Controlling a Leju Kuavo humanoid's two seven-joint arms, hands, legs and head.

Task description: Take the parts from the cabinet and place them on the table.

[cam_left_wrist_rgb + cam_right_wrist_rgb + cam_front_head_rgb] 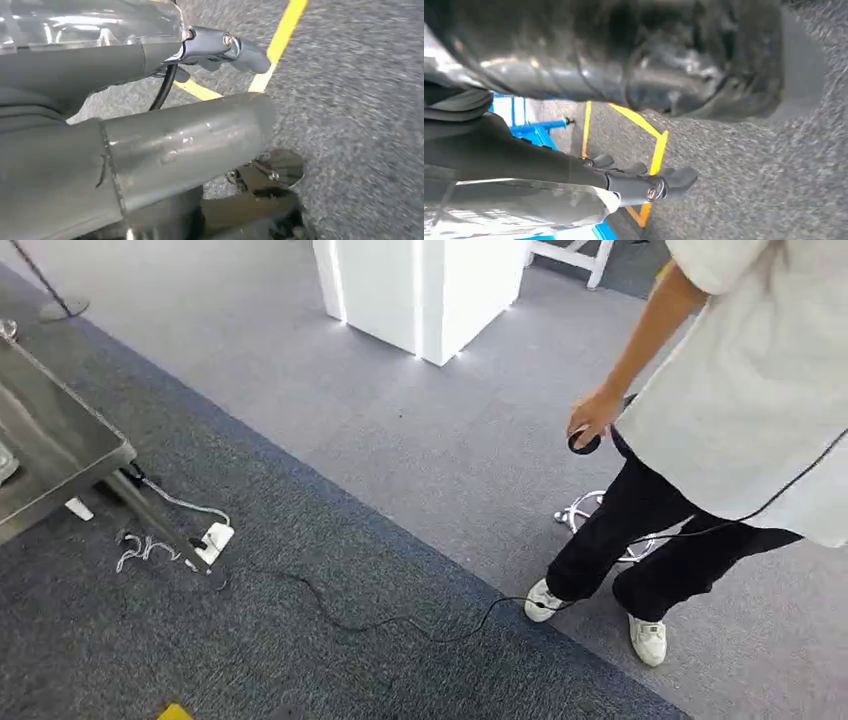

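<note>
Parts are nowhere among what I can see, so I can't say which hand is nearer; left hand [220, 47] and right hand [644, 182] hang over the carpet [400, 430], fingers apart, holding nothing, table [60, 445] off to the left

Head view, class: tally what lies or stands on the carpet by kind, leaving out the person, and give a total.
Metal table: 1
White pedestal: 1
White power strip: 1
Black cable: 1
Chrome stool base: 1
Pole stand: 1
White-legged furniture: 1
White cable: 1
Total: 8
</note>
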